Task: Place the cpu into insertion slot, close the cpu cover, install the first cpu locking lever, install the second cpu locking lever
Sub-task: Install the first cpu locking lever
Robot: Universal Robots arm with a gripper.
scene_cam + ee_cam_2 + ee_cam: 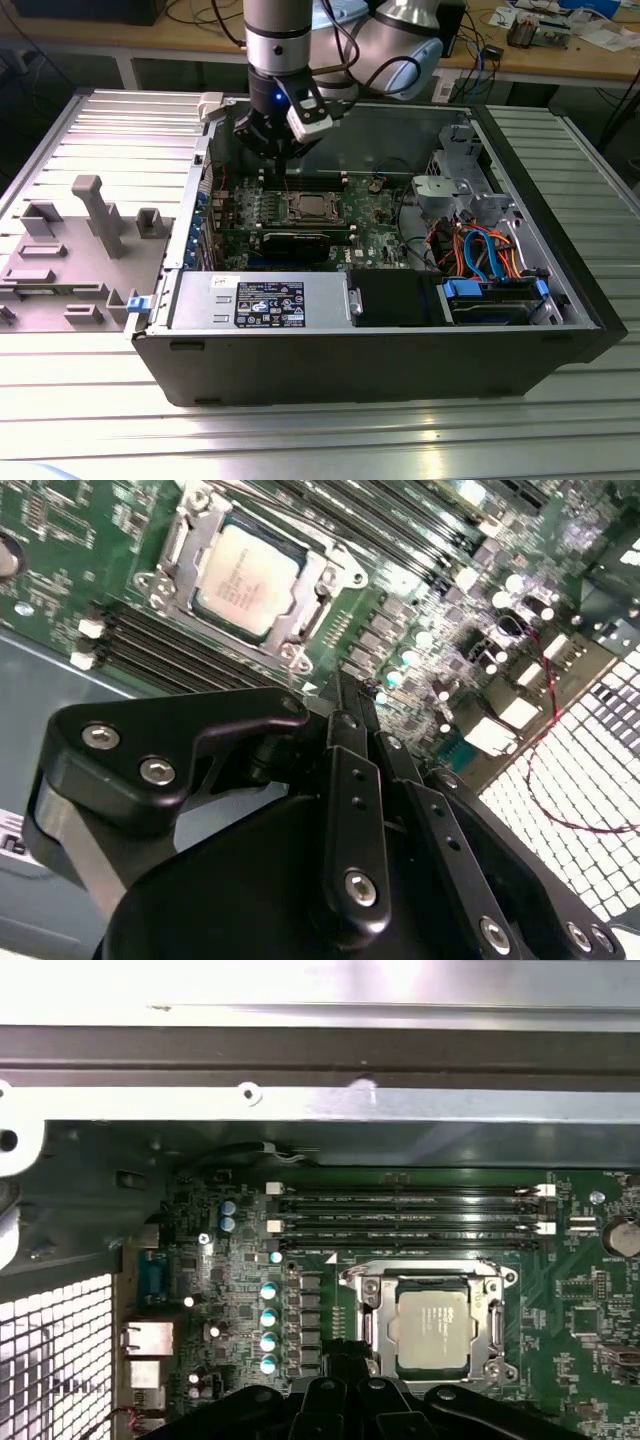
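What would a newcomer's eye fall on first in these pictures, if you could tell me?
Most likely the open computer case on the metal table, with the robot arm reaching down into it. Its gripper hangs over the motherboard, to the exterior view's left of the cpu, whose silver top gleams inside the flat-lying cpu cover.

Ribbed metal table (320, 440); wooden bench (560, 62) behind, apparently strewn with cables (195, 14).

We had the exterior view set back and high, angled down on the whole open case (380, 350). Both wrist views sat close over the motherboard (240, 1290), and all three shared the cpu (432, 1332).
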